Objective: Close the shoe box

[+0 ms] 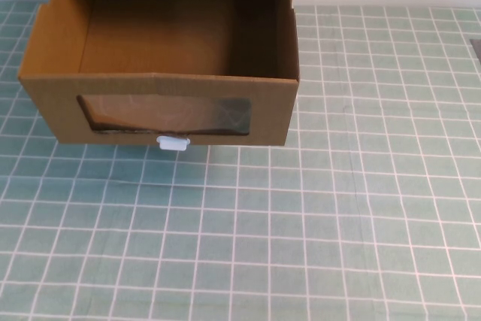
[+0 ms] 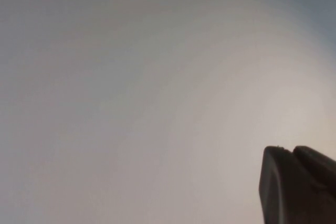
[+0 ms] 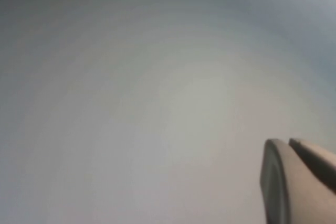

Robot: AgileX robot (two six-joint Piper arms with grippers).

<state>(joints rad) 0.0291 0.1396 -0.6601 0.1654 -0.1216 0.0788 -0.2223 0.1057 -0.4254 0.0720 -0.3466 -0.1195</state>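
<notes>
1. The shoe box (image 1: 161,65) sits on the grid mat (image 1: 338,223). Its drawer is pulled out toward us, with the window (image 1: 165,116) in front and the white pull tab (image 1: 173,143) just below the window.
2. We judge the step is to push the drawer front straight back. Contact should be flat on the cardboard beside the window, not on the tab, w/ even force so the drawer does not skew.
3. The drawer looks empty inside.
4. Left gripper (image 2: 299,187) and right gripper (image 3: 299,182) show only in their wrist views, facing a blank surface and away from the box. We cannot tell whether either is open or closed.
</notes>
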